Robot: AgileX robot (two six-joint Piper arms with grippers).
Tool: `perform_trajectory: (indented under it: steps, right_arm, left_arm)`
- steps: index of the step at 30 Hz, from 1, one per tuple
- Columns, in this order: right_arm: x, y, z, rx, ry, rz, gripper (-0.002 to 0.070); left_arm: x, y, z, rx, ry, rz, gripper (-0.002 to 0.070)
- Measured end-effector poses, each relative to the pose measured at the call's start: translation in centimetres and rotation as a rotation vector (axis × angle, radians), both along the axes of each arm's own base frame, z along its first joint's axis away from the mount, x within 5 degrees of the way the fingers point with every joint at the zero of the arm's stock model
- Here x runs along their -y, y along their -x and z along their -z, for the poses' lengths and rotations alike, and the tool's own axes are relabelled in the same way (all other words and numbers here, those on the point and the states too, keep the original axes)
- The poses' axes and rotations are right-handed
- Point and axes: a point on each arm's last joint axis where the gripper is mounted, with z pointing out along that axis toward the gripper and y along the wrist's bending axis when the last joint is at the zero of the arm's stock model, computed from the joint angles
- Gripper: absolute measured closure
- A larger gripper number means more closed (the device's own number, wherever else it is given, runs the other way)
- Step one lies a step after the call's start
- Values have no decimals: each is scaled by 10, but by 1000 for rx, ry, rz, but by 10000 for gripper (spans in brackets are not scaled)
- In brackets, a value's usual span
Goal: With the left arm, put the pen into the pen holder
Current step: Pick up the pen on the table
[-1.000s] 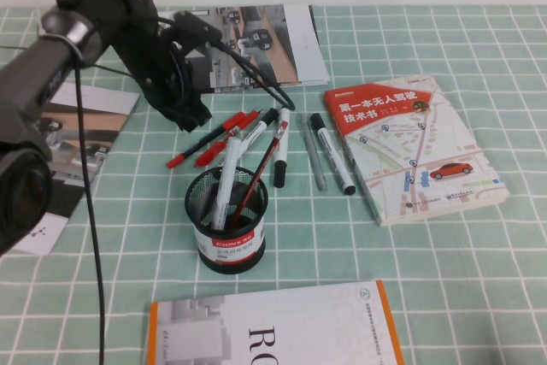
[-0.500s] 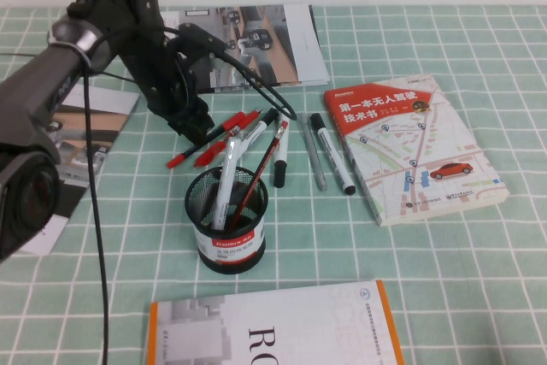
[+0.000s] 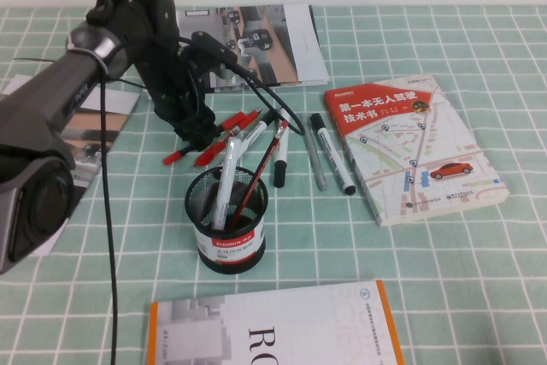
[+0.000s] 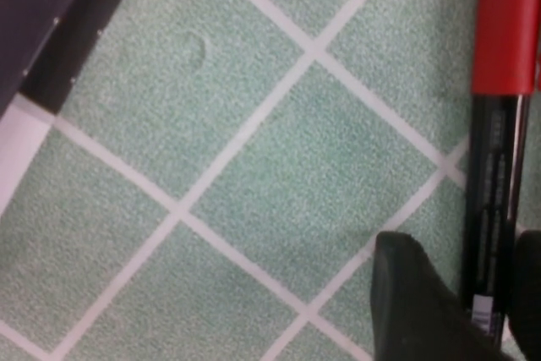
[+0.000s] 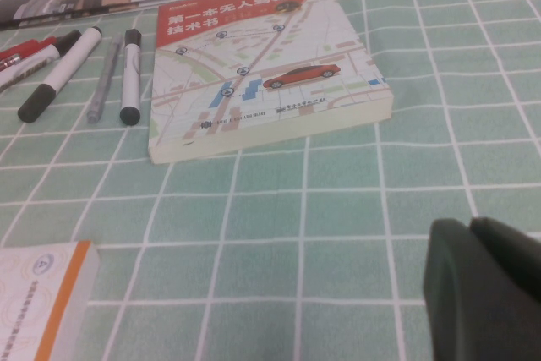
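The pen (image 3: 177, 158), black barrel with red cap and red tail, lies on the green checked cloth just beyond the pen holder (image 3: 227, 224), a black mesh cup with several pens in it. My left gripper (image 3: 203, 132) is down over the pen's middle. In the left wrist view the pen (image 4: 490, 192) runs between the two fingertips (image 4: 404, 251) of the left gripper (image 4: 467, 241), which is open and straddles the barrel. The pen rests on the cloth. My right gripper (image 5: 469, 230) is shut and empty, low over the cloth near the map book; it is out of the high view.
A thicker all-red pen (image 3: 209, 154) lies beside the pen. White markers (image 3: 279, 147) and a grey pen (image 3: 314, 156) lie to the right. A map book (image 3: 410, 147), a magazine (image 3: 256, 40), a brochure (image 3: 77, 134) and an orange-edged book (image 3: 273, 331) surround them.
My left arm has lowered a little, bringing its gripper down over the black and red pen. The pen and holder have not moved.
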Motion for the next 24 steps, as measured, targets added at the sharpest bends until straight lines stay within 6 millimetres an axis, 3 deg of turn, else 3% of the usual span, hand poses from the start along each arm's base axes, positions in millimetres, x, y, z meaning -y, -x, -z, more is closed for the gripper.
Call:
perform_trajectory:
  steps: [11, 20, 24]
  right_arm:
    - [0, 0, 0, 0, 0, 0, 696]
    - [0, 0, 0, 0, 0, 0, 696]
    - [0, 0, 0, 0, 0, 0, 696]
  left_arm:
    - [0, -1, 1, 2, -3, 0, 616]
    - [-1, -1, -3, 14, -9, -16, 619]
    - [-4, 4, -32, 59, 2, -50, 619]
